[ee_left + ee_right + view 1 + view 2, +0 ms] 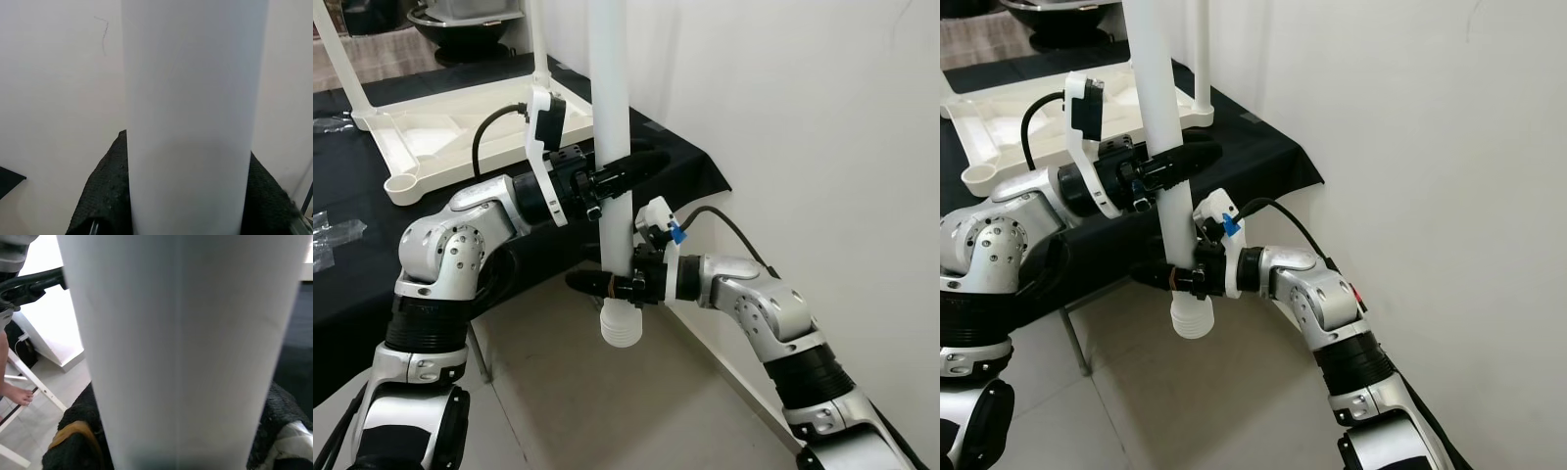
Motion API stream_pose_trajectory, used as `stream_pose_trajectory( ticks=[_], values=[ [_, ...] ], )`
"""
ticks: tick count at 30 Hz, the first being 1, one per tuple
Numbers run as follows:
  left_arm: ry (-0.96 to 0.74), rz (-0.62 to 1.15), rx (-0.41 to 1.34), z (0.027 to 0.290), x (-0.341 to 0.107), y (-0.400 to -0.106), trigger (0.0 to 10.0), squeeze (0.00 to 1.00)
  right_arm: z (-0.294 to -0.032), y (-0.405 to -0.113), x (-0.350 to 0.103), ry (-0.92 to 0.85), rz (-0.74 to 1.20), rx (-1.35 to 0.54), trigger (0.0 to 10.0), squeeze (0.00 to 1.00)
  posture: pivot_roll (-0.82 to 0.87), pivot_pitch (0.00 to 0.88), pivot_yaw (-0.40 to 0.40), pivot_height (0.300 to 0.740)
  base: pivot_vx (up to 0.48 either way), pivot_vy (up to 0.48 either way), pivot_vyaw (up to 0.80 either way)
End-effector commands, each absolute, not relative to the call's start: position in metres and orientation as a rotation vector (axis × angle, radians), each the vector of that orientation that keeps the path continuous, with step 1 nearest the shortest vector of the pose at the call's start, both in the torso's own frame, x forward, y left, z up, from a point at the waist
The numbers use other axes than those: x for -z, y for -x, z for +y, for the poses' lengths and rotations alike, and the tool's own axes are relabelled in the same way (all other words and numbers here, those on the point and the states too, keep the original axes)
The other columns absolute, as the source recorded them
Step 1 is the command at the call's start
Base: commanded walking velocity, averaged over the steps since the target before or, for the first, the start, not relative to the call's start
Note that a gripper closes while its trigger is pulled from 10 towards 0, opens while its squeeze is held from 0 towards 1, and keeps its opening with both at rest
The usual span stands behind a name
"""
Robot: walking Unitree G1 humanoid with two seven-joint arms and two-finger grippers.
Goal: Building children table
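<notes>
Plastic, smooth and probably light, the white table leg (612, 117) is held upright at centre frame, over the floor beside the black-covered bench (372, 245). It is clasped by the left gripper (625, 176) above and the right gripper (607, 284) near its ribbed foot (both sets of fingers closed on it). The upturned table top (440, 132), upper left, and the wall (803, 117) behind crowd any swing.

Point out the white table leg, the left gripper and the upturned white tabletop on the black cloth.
white table leg (610, 88): left eye view, on its upper shaft.
left gripper (641, 164): left eye view, between its fingertips, which clasp the leg.
white tabletop (431, 132): left eye view, on its bare underside.
</notes>
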State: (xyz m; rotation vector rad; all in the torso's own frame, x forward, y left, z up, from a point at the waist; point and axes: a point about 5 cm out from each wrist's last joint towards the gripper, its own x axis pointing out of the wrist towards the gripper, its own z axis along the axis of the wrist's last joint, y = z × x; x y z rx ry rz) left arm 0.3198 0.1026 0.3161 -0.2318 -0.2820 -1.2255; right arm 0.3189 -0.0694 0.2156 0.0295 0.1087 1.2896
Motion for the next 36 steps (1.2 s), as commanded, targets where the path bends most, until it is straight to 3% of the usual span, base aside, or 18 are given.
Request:
stream_pose_trajectory(
  ticks=[1, 34, 35, 36],
  values=[
    [0.231, -0.298, 1.238, 0.099, -0.32, -0.32, 10.0, 0.0, -0.065, -0.319, -0.218, -0.02, 0.102, -1.295, 10.0, 0.0, 0.01, 0.142, -0.051, 0.74, 0.0, 0.0, 0.0],
    [0.23, -0.355, 1.224, 0.096, -0.328, -0.32, 10.0, 0.0, -0.043, -0.321, -0.239, -0.027, 0.039, -1.349, 10.0, 0.0, 0.0, 0.13, -0.064, 0.74, 0.0, 0.0, 0.0],
    [0.23, -0.358, 1.22, 0.097, -0.329, -0.32, 10.0, 0.0, -0.042, -0.321, -0.239, -0.027, 0.04, -1.349, 10.0, 0.42, 0.0, 0.13, -0.061, 0.74, 0.0, 0.0, 0.0],
    [0.23, -0.358, 1.22, 0.097, -0.329, -0.32, 10.0, 0.0, -0.042, -0.321, -0.239, -0.027, 0.04, -1.349, 10.0, 0.42, 0.0, 0.13, -0.061, 0.74, 0.0, 0.0, 0.0]
  ],
)
